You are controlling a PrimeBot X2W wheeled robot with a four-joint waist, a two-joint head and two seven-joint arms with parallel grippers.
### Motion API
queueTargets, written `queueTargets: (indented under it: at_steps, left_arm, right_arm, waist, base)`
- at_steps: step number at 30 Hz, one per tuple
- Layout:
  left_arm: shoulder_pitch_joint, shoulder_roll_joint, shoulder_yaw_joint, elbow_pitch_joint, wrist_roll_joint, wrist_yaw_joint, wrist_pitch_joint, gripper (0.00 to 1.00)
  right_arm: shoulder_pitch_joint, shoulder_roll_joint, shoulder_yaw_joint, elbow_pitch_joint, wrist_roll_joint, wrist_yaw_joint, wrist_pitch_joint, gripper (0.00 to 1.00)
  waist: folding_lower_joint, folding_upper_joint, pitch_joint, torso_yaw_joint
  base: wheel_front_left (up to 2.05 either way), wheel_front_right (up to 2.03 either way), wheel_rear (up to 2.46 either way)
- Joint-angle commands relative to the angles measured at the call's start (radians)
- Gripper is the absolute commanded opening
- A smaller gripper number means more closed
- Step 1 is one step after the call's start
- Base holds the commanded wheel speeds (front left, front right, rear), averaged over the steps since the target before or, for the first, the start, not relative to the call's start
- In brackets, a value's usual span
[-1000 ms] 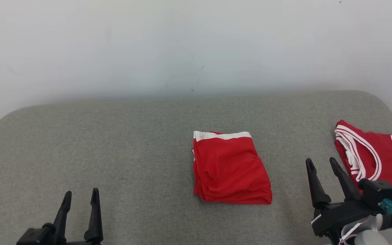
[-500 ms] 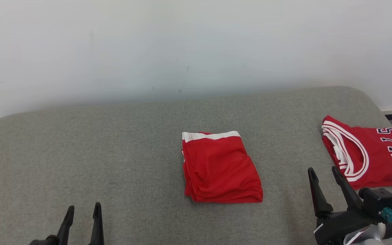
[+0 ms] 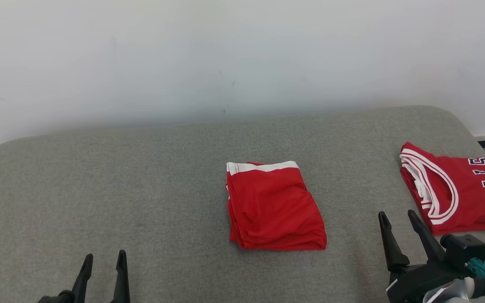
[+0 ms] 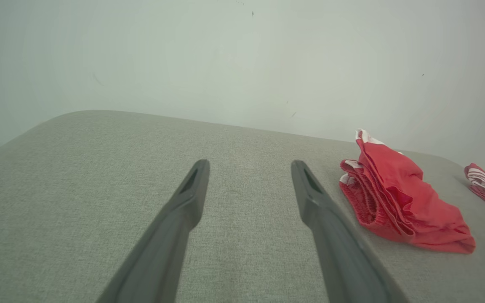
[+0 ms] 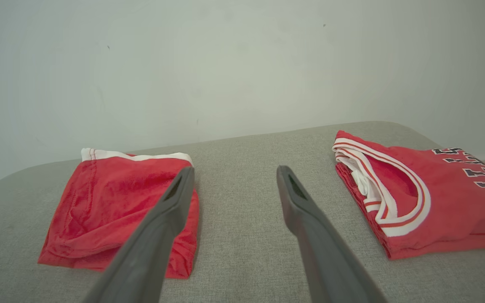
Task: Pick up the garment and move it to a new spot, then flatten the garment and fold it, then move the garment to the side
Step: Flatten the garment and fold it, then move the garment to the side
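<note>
A red garment [image 3: 274,210] with a white waistband lies folded into a compact rectangle in the middle of the grey padded table [image 3: 141,176]. It also appears in the left wrist view [image 4: 398,202] and the right wrist view [image 5: 112,202]. My left gripper [image 3: 105,255] is open and empty near the front edge, well to the garment's left, over bare fabric [image 4: 249,164]. My right gripper [image 3: 396,213] is open and empty too. It hovers between the garment and a jersey [image 5: 235,168], touching neither.
A folded red jersey [image 3: 457,189] with white trim and dark lettering lies at the table's right end [image 5: 415,198]. A pale wall [image 3: 242,54] runs behind the table. The table's rounded right corner [image 3: 457,120] is near the jersey.
The head camera moved, so the whole picture shifted left, and both grippers show lower in it. Both pieces of clothing lie as before, and both grippers stay open.
</note>
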Motion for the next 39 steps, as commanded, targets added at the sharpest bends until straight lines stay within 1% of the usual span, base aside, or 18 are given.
queueTargets:
  at_steps: [1, 11, 17, 22, 28, 34, 39]
  left_arm:
    - [0.005, -0.001, -0.001, -0.001, 0.008, 0.0, 0.0, 1.0]
    - [0.011, -0.001, -0.014, -0.002, 0.003, 0.004, 0.0, 1.0]
    - [-0.003, -0.001, -0.037, -0.007, -0.002, 0.006, 0.0, 1.0]
    - [-0.023, -0.001, -0.072, -0.018, -0.013, 0.007, 0.0, 1.0]
    - [-0.07, -0.001, -0.124, -0.024, -0.034, 0.005, 0.0, 1.0]
    - [-0.104, -0.001, -0.153, -0.03, -0.057, 0.013, 0.0, 1.0]
    - [-0.121, -0.001, -0.167, -0.027, -0.072, 0.014, 0.0, 1.0]
  right_arm:
    - [0.008, 0.002, 0.002, 0.002, -0.003, -0.002, -0.001, 1.0]
    - [-0.005, 0.005, -0.006, 0.002, -0.008, -0.002, 0.011, 1.0]
    - [-0.08, -0.026, 0.02, 0.0, 0.008, -0.002, 0.071, 1.0]
    - [-0.183, -0.053, 0.044, 0.037, 0.035, -0.002, 0.196, 1.0]
    - [-0.308, -0.065, 0.003, 0.147, 0.041, -0.002, 0.412, 1.0]
    - [-0.378, -0.048, -0.052, 0.256, 0.037, -0.002, 0.607, 1.0]
    - [-0.39, -0.026, -0.071, 0.288, 0.024, -0.002, 0.682, 1.0]
  waist:
    - [-0.0001, 0.0, 0.002, 0.003]
    - [-0.0001, 0.0, 0.011, 0.024]
    - [-0.0001, 0.0, 0.029, 0.057]
    - [-0.0001, 0.0, 0.072, 0.114]
    - [-0.0001, 0.0, 0.159, 0.207]
    - [-0.0001, 0.0, 0.225, 0.28]
    - [-0.0001, 0.0, 0.252, 0.315]
  base:
    - [0.0, 0.0, 0.0]
    - [0.0, 0.0, 0.0]
    - [0.0, 0.0, 0.0]
    - [0.0, 0.0, 0.0]
    - [0.0, 0.0, 0.0]
    - [0.0, 0.0, 0.0]
    - [0.0, 0.0, 0.0]
